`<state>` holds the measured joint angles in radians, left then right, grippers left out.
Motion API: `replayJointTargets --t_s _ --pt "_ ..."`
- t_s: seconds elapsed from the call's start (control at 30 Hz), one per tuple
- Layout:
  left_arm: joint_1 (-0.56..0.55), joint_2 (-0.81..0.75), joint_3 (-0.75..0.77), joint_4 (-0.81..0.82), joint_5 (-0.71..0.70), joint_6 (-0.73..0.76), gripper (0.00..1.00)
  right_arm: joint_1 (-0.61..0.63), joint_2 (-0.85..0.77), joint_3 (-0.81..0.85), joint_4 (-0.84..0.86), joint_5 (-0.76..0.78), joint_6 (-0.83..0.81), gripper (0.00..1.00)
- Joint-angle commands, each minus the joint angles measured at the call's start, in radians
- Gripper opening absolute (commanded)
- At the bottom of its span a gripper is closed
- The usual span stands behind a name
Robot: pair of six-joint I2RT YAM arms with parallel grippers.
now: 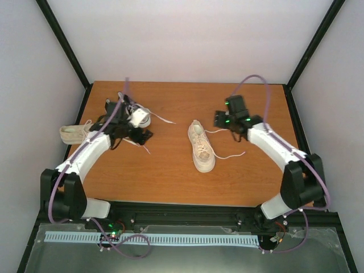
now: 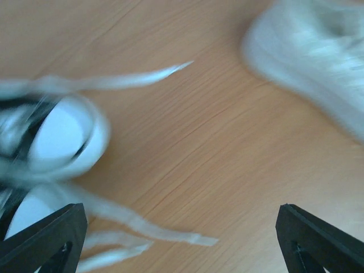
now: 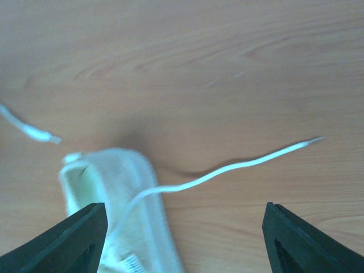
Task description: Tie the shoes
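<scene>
Sneakers lie on your wooden table [image 1: 170,179]: the untied central cream sneaker [image 1: 202,149] points its toe toward the arm bases, a second cream sneaker [image 1: 73,133] sits at the left edge, and the untied black sneakers [image 1: 138,117] are under your left arm. Your left gripper [image 2: 182,244] is spread wide beside their white toe caps [image 2: 61,136], gripping nothing. Your right gripper [image 3: 182,239] is also spread, above the central sneaker's heel and its loose lace [image 3: 227,169].
</scene>
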<state>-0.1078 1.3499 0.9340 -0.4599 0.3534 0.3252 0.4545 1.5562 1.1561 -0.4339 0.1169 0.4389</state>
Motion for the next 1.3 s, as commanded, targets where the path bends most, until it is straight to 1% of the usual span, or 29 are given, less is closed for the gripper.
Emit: replayJointTargets --t_s 0.0,0.03,0.13,0.2,0.27,0.33,0.37,0.47,0.53,0.57,0.63,0.7,0.77,0.83,0.9,0.93,0.97,1.07,1.1,1.2,1.27 --pt "-0.319 0.046 0.220 -0.260 -0.017 0.212 0.91 -0.221 -0.063 -0.059 -0.082 -0.149 -0.074 0.76" --pt "-0.396 0.085 0.279 -0.296 -0.042 0.230 0.88 -0.262 -0.069 -0.073 -0.081 -0.160 -0.077 0.76" --pt "-0.609 0.238 0.448 -0.375 -0.148 0.280 0.81 -0.324 -0.079 -0.107 -0.066 -0.143 -0.087 0.77" --pt "-0.721 0.361 0.561 -0.414 -0.198 0.303 0.81 -0.352 -0.069 -0.120 -0.057 -0.149 -0.089 0.77" --pt "-0.806 0.511 0.675 -0.439 -0.253 0.330 0.86 -0.374 -0.055 -0.129 -0.046 -0.176 -0.090 0.77" --pt "-0.855 0.652 0.789 -0.448 -0.318 0.348 0.91 -0.384 -0.046 -0.140 -0.032 -0.199 -0.091 0.77" --pt "-0.867 0.720 0.888 -0.468 -0.346 0.351 0.92 -0.385 -0.041 -0.146 -0.025 -0.208 -0.094 0.77" --pt "-0.877 0.941 1.159 -0.558 -0.407 0.317 0.93 -0.387 -0.030 -0.153 -0.028 -0.215 -0.104 0.77" --pt "-0.878 1.065 1.310 -0.615 -0.440 0.302 0.93 -0.390 -0.035 -0.163 -0.030 -0.205 -0.109 0.77" --pt "-0.880 1.112 1.359 -0.630 -0.456 0.299 0.93 -0.391 -0.040 -0.168 -0.029 -0.200 -0.111 0.76" --pt "-0.886 1.166 1.393 -0.632 -0.480 0.305 0.91 -0.396 -0.046 -0.175 -0.030 -0.188 -0.116 0.76" --pt "-0.897 1.179 1.370 -0.619 -0.492 0.314 0.87 -0.402 -0.047 -0.181 -0.033 -0.176 -0.120 0.77" --pt "-0.905 1.169 1.324 -0.600 -0.496 0.318 0.74 -0.410 -0.046 -0.181 -0.032 -0.174 -0.124 0.76" --pt "-0.909 1.146 1.280 -0.591 -0.491 0.314 0.54 -0.417 -0.039 -0.182 -0.031 -0.175 -0.129 0.76" --pt "-0.909 1.108 1.239 -0.586 -0.480 0.309 0.26 -0.422 -0.030 -0.176 -0.030 -0.178 -0.132 0.76" --pt "-0.909 1.080 1.218 -0.575 -0.480 0.304 0.09 -0.423 -0.025 -0.172 -0.029 -0.180 -0.132 0.76" --pt "-0.909 1.049 1.191 -0.557 -0.485 0.296 0.02 -0.424 -0.019 -0.164 -0.028 -0.184 -0.132 0.76" --pt "-0.902 0.936 1.135 -0.520 -0.491 0.263 0.01 -0.424 0.013 -0.130 -0.029 -0.202 -0.133 0.75" --pt "-0.895 0.901 1.135 -0.521 -0.473 0.246 0.01 -0.424 0.033 -0.111 -0.029 -0.205 -0.131 0.75" --pt "-0.854 0.800 1.153 -0.543 -0.391 0.179 0.01 -0.424 0.091 -0.070 -0.032 -0.223 -0.131 0.70" --pt "-0.820 0.732 1.164 -0.563 -0.313 0.141 0.01 -0.419 0.126 -0.055 -0.020 -0.266 -0.127 0.66"
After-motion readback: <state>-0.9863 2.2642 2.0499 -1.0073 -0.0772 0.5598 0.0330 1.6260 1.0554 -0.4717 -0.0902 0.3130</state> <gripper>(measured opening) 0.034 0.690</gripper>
